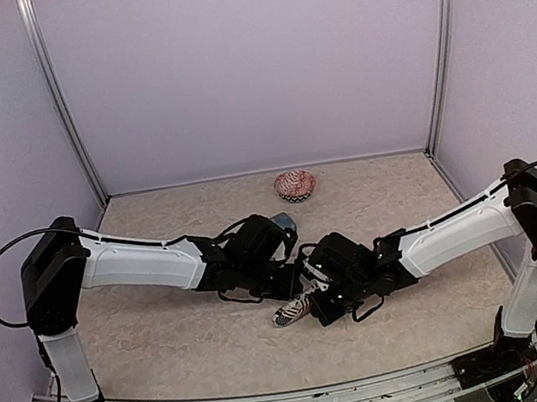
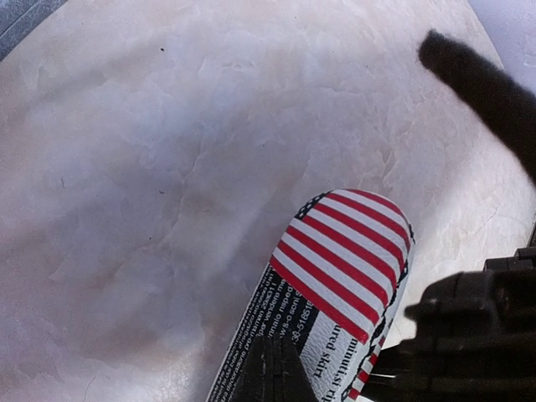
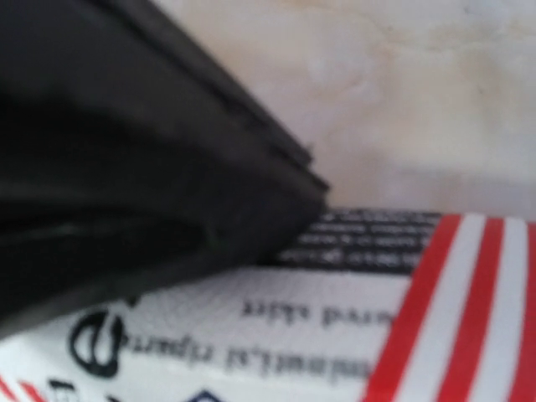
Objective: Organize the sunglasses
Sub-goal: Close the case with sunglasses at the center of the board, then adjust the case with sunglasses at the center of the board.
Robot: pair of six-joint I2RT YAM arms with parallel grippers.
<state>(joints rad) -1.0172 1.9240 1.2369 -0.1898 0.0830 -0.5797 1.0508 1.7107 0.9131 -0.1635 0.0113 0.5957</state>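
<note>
No sunglasses show in any view. A soft pouch point(image 1: 291, 311) printed with newsprint text and red-and-white stripes lies on the table between both arms. In the left wrist view the pouch point(image 2: 343, 260) runs up from the bottom edge, and my left gripper point(image 2: 272, 373) is shut with its dark tip over the pouch's near end. My left gripper point(image 1: 286, 281) and right gripper point(image 1: 317, 305) meet at the pouch. The right gripper point(image 3: 306, 188) is shut, its blurred black fingers lying across the pouch point(image 3: 335, 335). I cannot tell whether either gripper pinches the pouch.
A rounded red-and-white patterned thing point(image 1: 294, 185) sits near the back wall. A blue-teal object point(image 1: 285, 224) peeks out behind the left wrist. Light walls and metal posts point(image 1: 66, 100) enclose the mottled beige table point(image 1: 169, 347).
</note>
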